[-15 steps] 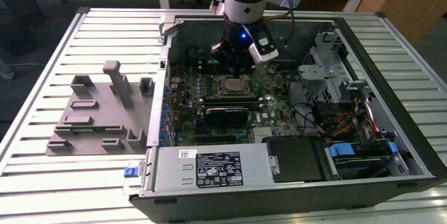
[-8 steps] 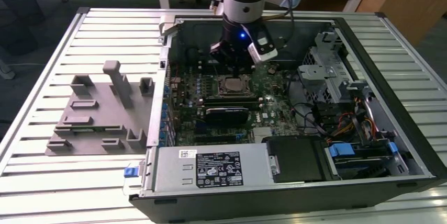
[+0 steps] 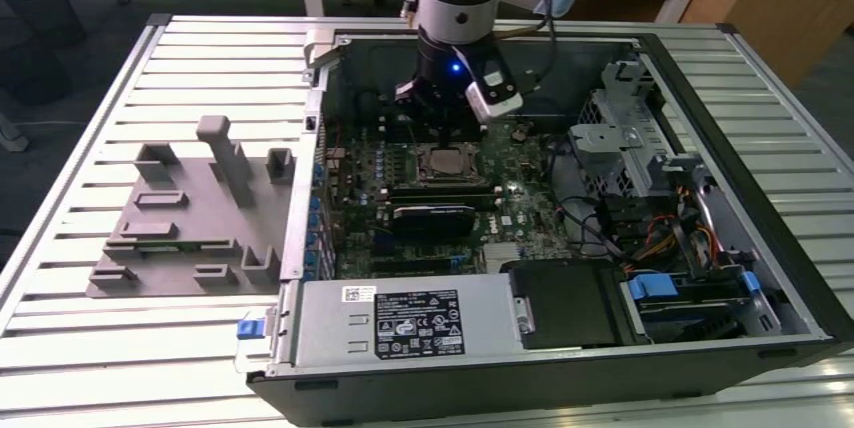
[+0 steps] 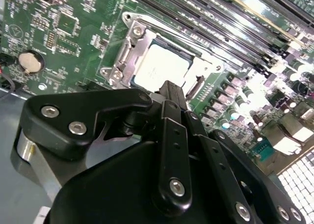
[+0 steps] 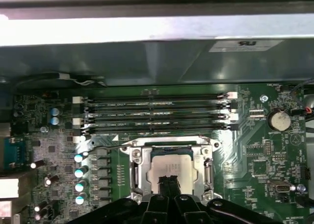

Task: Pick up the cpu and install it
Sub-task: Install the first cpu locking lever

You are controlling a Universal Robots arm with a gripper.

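I am holding my pincer (image 5: pixel 169 181) closed, its two fingertips pressed together with nothing between them. It is hanging low over the cpu (image 5: pixel 169 166), at the edge nearest my wrist; I cannot tell whether the tips are touching the metal. In the second wrist view the pincer (image 4: pixel 170 87) is covering that same edge of the cpu (image 4: pixel 159 67).

The cpu is lying flat inside the socket (image 5: pixel 139 170), silvery top up, with the socket's metal frame (image 4: pixel 128 47) running around it. In the exterior view my pincer (image 3: pixel 447 138) is reaching down into the case (image 3: pixel 721 128), just above the cpu (image 3: pixel 445 162).

Beyond the socket, on the side away from my pincer, four long memory slots (image 5: pixel 157 113) are lying side by side, parallel to the socket's edge. A row of small capacitors (image 5: pixel 78 172) is standing beside the socket on one flank. On the other flank, well apart from it, a coin cell (image 5: pixel 277 120) is sitting on the green board (image 5: pixel 245 150).

The case is lying open on the slatted table (image 3: pixel 134 78). Its power supply (image 3: pixel 400 323) is sitting at the near wall, well apart from the socket. Outside the case, toward the exterior view's left of the socket, the grey fixture (image 3: pixel 187 218) is resting on the table.
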